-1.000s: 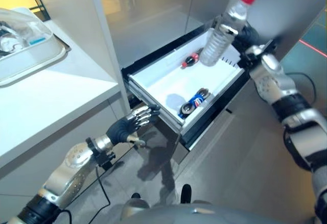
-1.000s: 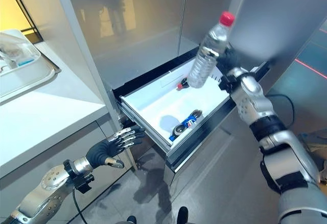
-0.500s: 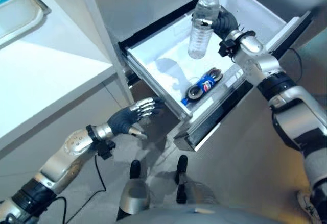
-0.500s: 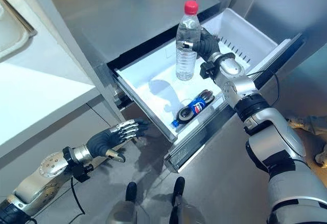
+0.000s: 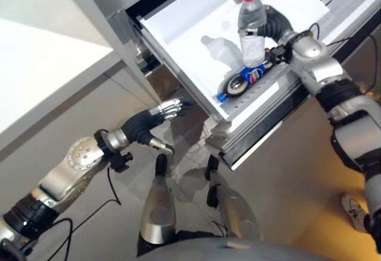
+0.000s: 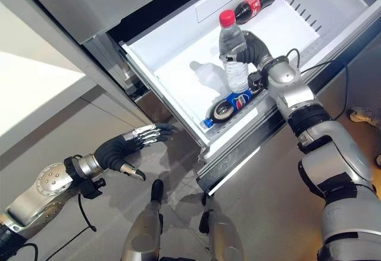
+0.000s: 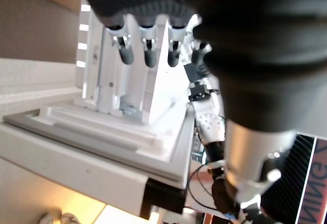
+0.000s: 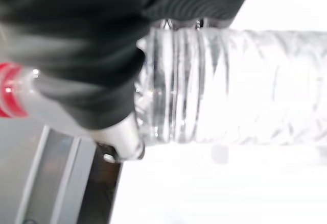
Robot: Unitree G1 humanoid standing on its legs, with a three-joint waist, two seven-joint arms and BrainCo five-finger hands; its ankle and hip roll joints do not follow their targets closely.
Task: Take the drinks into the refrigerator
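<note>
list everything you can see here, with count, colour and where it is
water bottle: 1, clear with red cap, upright over the drawer, held by the right hand
cola bottle: 1, dark with red label, lying at the drawer's back
cola bottle: 1, dark with blue label, lying at the drawer's front wall
drawer: 1, white, pulled out of the refrigerator
counter: 1, white, left of the drawer
left robot hand: 1, open, below the drawer's front corner
right robot hand: 1, shut on the water bottle

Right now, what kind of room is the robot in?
Probably a kitchen. A white fridge drawer is pulled open with two cola bottles inside, beside a pale counter. The right hand holds a water bottle upright.
</note>
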